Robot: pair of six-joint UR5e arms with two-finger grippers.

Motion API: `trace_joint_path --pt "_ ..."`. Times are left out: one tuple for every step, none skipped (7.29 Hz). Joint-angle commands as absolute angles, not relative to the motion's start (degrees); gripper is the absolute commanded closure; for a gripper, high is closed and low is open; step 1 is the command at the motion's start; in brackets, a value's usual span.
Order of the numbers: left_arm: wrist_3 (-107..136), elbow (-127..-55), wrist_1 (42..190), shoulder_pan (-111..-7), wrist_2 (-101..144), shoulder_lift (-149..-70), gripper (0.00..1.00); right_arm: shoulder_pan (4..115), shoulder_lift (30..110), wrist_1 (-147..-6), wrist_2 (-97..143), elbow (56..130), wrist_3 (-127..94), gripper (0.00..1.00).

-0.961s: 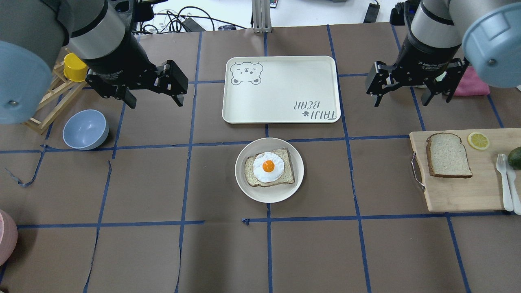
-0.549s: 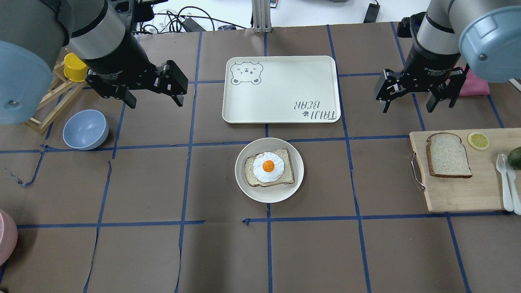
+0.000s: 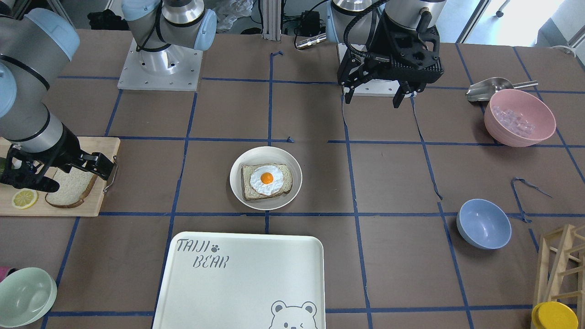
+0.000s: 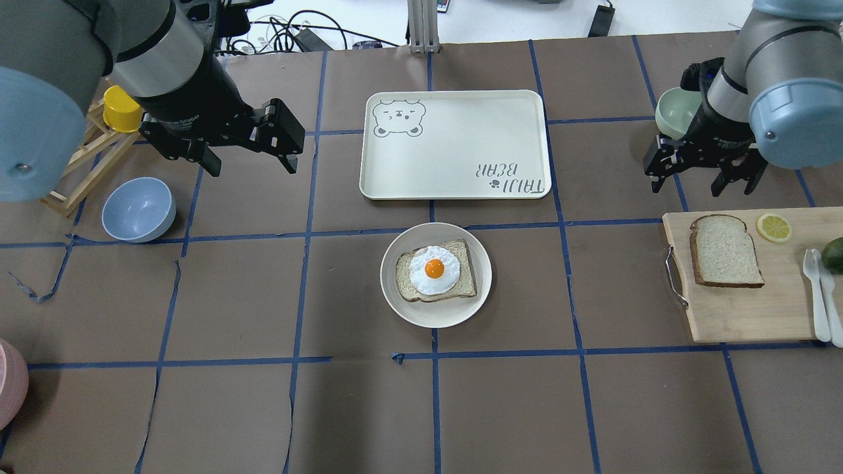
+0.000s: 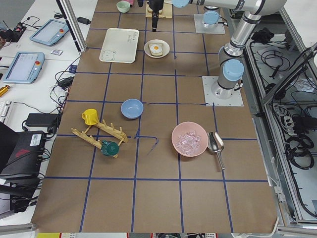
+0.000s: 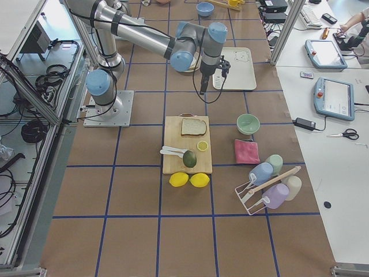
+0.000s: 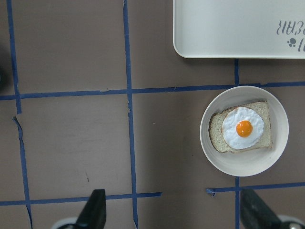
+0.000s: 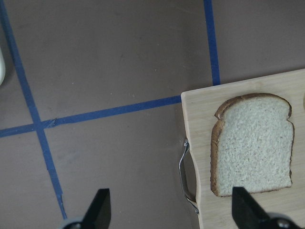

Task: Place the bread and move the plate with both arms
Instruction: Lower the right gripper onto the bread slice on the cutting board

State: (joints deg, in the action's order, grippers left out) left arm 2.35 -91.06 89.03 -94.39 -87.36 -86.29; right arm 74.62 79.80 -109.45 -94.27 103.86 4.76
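The bread [image 4: 724, 251] lies flat on a wooden cutting board [image 4: 737, 316] at the right; it also shows in the right wrist view [image 8: 252, 143]. The plate [image 4: 436, 317] sits mid-table and holds a squarer slice with a fried egg [image 4: 435, 270]. My right gripper [image 4: 698, 187] is open and empty, hovering just beyond the board's far left corner, off to one side of the bread. My left gripper [image 4: 252, 164] is open and empty, high over the far left of the table, well away from the plate [image 7: 243, 167].
A white bear-printed tray [image 4: 454, 145] lies just beyond the plate. A lemon slice [image 4: 774, 227] and white cutlery [image 4: 816, 289] share the board. A green bowl [image 4: 675, 112] stands behind my right gripper. A blue bowl [image 4: 138, 209] and a pink bowl [image 3: 518, 116] stand at the left.
My right gripper has moved to the right and nearer to the cutting board, uncovering the green bowl. The left arm, plate and bread have not moved.
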Motion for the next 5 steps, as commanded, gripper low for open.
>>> trace_joint_path --pt "2.3 -91.3 89.0 -94.4 -87.4 -86.0 0.0 72.0 77.0 -114.2 -94.7 106.3 4.0 0.17" --pt "2.3 -91.4 89.0 -94.4 -87.4 -86.0 0.0 71.5 76.1 -114.9 -95.2 106.4 3.9 0.32" --pt "2.3 -91.4 89.0 -94.4 -87.4 -86.0 0.0 71.5 74.9 -115.0 -97.2 106.4 3.9 0.32" --pt "2.1 -91.3 89.0 -94.3 -87.4 -86.0 0.0 71.5 73.8 -115.0 -97.6 106.5 3.9 0.36" --pt "2.2 -91.4 89.0 -94.4 -87.4 -86.0 0.0 71.4 72.6 -115.0 -100.6 106.4 3.9 0.42"
